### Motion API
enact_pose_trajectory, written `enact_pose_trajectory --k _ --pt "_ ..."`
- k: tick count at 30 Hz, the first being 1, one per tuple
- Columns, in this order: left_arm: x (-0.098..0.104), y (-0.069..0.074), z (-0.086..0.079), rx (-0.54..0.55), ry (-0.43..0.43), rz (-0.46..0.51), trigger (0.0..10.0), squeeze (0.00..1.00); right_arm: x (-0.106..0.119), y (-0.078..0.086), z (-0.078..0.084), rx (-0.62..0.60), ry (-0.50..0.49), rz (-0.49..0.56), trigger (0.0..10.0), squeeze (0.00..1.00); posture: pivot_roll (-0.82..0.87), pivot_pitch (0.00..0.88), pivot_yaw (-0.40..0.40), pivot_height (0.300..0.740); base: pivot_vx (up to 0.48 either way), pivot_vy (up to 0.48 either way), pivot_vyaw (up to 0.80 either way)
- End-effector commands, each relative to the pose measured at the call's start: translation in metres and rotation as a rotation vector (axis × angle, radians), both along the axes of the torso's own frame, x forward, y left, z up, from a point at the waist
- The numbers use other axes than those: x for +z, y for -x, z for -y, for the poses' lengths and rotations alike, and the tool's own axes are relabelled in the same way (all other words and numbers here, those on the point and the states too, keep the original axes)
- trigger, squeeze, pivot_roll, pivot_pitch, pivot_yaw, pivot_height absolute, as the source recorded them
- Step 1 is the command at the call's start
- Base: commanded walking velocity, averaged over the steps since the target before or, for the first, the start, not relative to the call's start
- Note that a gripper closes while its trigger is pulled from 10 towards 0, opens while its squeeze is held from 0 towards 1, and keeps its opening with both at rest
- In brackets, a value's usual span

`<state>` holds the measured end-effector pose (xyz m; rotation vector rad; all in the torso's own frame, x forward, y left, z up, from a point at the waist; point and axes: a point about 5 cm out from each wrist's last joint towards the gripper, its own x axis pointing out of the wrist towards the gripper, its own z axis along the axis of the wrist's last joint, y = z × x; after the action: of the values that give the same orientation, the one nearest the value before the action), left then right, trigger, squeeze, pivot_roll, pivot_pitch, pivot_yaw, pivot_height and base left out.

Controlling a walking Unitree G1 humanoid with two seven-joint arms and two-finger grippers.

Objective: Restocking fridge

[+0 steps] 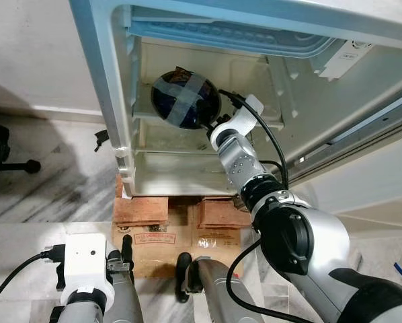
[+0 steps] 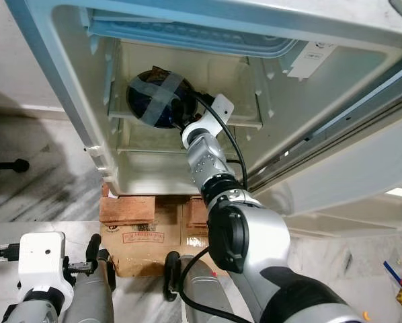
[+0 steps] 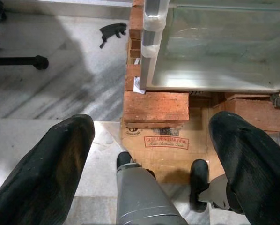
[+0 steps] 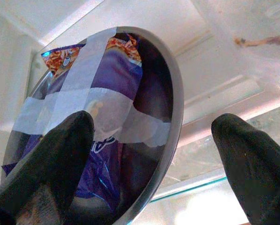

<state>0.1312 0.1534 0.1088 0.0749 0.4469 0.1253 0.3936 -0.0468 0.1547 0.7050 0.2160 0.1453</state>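
A round metal bowl [image 1: 185,99] stands tilted on its edge on a glass shelf [image 1: 167,142] inside the open fridge. It holds a purple snack packet [image 4: 112,140] under a cross of grey tape. My right arm reaches up into the fridge. My right gripper [image 4: 154,154] is open, with the bowl's rim between its fingers: one finger [image 4: 51,159] lies over the taped face and the other [image 4: 252,159] stands apart beside the rim. Low in front of the fridge, my left gripper [image 3: 154,154] is open with nothing between its fingers.
The fridge's pale side wall [image 1: 113,81] frames the compartment, and its door [image 1: 362,114] swings out to the right. The fridge stands on red bricks [image 1: 140,208] with flattened cardboard [image 1: 161,242] in front. A black chair base [image 1: 13,165] sits on the marble floor at left.
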Motion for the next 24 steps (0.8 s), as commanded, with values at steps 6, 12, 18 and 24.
enact_pose_trajectory --k 6,12,18,24 --pt "-0.006 0.002 0.0 0.006 0.005 -0.028 10.0 0.0 -0.008 0.004 0.0 0.099 -0.01 0.053 10.0 0.0 0.29 0.246 -0.219 0.74 0.0 0.0 0.0" --pt "-0.006 0.0 -0.001 0.005 0.004 -0.024 10.0 0.0 -0.002 0.005 -0.001 0.155 -0.055 0.142 10.0 0.0 0.29 0.242 -0.214 0.74 0.0 0.0 0.0" --pt "-0.007 -0.003 -0.003 0.002 0.0 -0.02 10.0 0.0 0.002 0.005 -0.002 0.209 -0.04 0.197 10.0 0.0 0.29 0.237 -0.211 0.74 0.0 0.0 0.0" --pt "-0.008 -0.005 -0.004 0.004 -0.006 -0.016 10.0 0.0 -0.012 0.008 0.013 0.256 0.037 0.184 10.0 0.0 0.29 0.23 -0.21 0.74 0.0 0.0 0.0"
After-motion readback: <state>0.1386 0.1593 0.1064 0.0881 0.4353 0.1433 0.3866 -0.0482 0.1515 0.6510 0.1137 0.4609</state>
